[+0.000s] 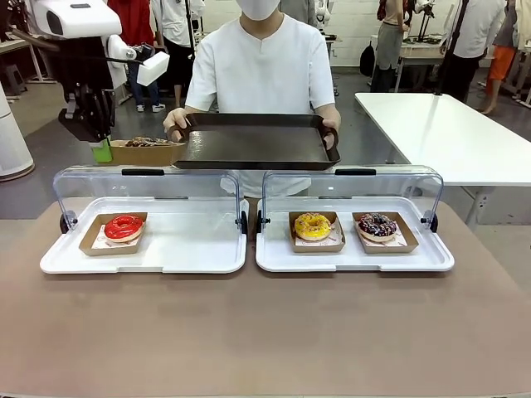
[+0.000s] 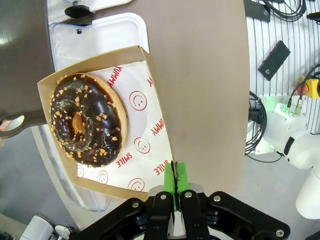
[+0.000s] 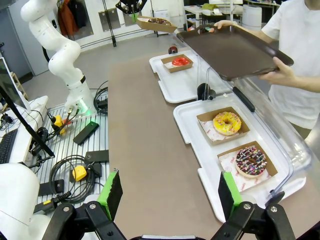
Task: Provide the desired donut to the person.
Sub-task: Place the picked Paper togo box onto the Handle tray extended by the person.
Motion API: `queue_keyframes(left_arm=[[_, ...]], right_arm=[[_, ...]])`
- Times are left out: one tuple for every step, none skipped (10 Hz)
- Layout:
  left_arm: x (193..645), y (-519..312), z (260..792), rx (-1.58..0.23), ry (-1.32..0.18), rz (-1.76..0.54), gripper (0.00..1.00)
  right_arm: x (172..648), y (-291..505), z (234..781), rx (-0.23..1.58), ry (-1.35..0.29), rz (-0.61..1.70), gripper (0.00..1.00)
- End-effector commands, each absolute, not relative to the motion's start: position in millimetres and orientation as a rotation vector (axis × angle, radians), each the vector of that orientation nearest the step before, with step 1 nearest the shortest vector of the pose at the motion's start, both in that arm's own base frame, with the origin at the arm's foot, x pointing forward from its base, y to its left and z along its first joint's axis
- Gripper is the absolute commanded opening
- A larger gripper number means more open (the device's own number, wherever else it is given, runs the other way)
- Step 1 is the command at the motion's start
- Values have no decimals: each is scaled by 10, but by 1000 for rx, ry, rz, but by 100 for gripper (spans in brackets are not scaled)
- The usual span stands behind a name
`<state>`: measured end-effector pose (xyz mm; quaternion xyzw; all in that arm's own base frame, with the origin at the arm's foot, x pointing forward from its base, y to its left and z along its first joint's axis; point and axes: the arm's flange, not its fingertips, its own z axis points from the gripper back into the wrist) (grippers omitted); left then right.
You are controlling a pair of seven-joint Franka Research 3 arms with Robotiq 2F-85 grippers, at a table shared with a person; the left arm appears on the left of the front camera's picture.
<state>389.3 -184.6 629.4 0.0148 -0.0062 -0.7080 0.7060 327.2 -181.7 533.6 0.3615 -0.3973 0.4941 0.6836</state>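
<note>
Left tool (image 2: 175, 182) pinched tight on paper tray (image 2: 158, 131) rim at 6 o'clock. It carries the chocolate donut (image 2: 87, 120), aloft at 9 o'clock of the serving tray (image 1: 253, 143) that the person (image 1: 261, 75) holds. Probably light, floppy card, frosting fragile: rim grip, keep level. Right tool (image 3: 170, 192) gaping, empty.

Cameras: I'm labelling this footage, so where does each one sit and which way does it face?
Front: fixed on the robot's side, facing across the table at the person holding a tray; left tool upper left.
Left wrist: looks down its tool, shut on the box of a chocolate donut.
Right wrist: looks over its open right tool along the table.
Shared: front and right wrist both show the yellow donut.
</note>
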Motion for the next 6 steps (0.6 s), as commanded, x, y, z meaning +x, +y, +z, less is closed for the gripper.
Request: queue_keyframes(left_arm=[[3860, -1833, 6317, 33, -17, -1571, 0], [3893, -1846, 6294, 33, -14, -1573, 1], [3875, -1855, 6430, 3, -51, -1601, 1], [3694, -1932, 6535, 57, -121, -1604, 1], [3683, -1999, 6755, 103, -132, -1606, 1], [3832, -2044, 7005, 142, -133, -1639, 1]], right_arm=[[3269, -1820, 5337, 821, -904, 1112, 100], [3269, -1820, 5337, 821, -904, 1112, 100], [3269, -1820, 5337, 821, -904, 1112, 100], [3269, -1820, 5337, 821, -904, 1112, 100], [3269, -1820, 5337, 821, -904, 1112, 100], [3269, -1820, 5337, 821, -904, 1112, 100]])
